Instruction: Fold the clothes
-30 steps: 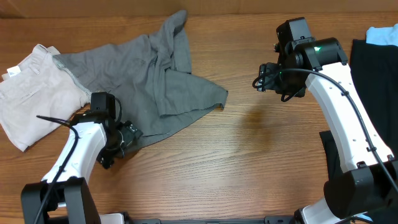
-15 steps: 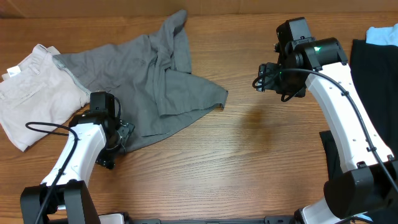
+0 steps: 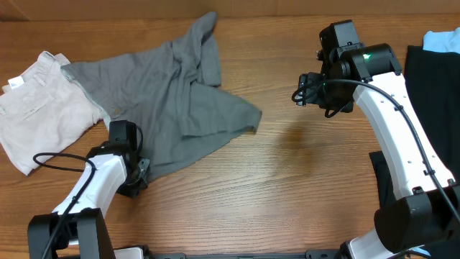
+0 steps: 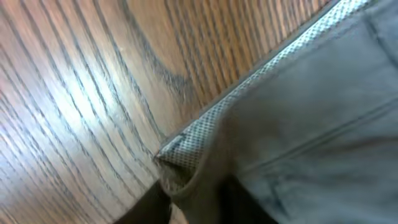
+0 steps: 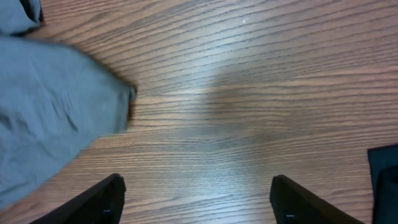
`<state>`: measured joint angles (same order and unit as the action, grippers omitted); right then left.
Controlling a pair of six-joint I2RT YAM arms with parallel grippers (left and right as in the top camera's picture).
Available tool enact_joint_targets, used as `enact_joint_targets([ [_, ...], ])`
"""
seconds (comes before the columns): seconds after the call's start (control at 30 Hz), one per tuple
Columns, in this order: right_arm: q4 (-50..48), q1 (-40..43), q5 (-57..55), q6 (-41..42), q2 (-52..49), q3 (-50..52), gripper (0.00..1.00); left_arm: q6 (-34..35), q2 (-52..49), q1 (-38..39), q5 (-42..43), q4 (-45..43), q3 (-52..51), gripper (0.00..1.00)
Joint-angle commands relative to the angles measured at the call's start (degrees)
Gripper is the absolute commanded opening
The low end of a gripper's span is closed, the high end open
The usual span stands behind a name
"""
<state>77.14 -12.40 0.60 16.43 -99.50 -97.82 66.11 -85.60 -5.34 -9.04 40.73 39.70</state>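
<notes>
Flanking the grey shorts [image 3: 169, 101]: beige shorts [image 3: 36, 111] touching, black garment [image 3: 438, 90] apart.

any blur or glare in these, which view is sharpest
Overhead: sharpest, evenly lit, a faint dark patch on the table right of the grey shorts. Left wrist: very close, cloth soft, bright sheen on the wood at left. Right wrist: grain crisp, shorts smeared at left.

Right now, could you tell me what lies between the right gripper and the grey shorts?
Only bare wooden table lies between the right gripper and the grey shorts, clearest overhead.
</notes>
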Motion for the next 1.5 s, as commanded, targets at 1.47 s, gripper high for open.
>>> enact_joint_targets([
  [1.47, -53.3, -36.6, 6.4, 2.3, -24.4, 8.9, 0.83, -12.3, 0.2, -0.7, -10.6, 11.5, 8.0, 0.11],
])
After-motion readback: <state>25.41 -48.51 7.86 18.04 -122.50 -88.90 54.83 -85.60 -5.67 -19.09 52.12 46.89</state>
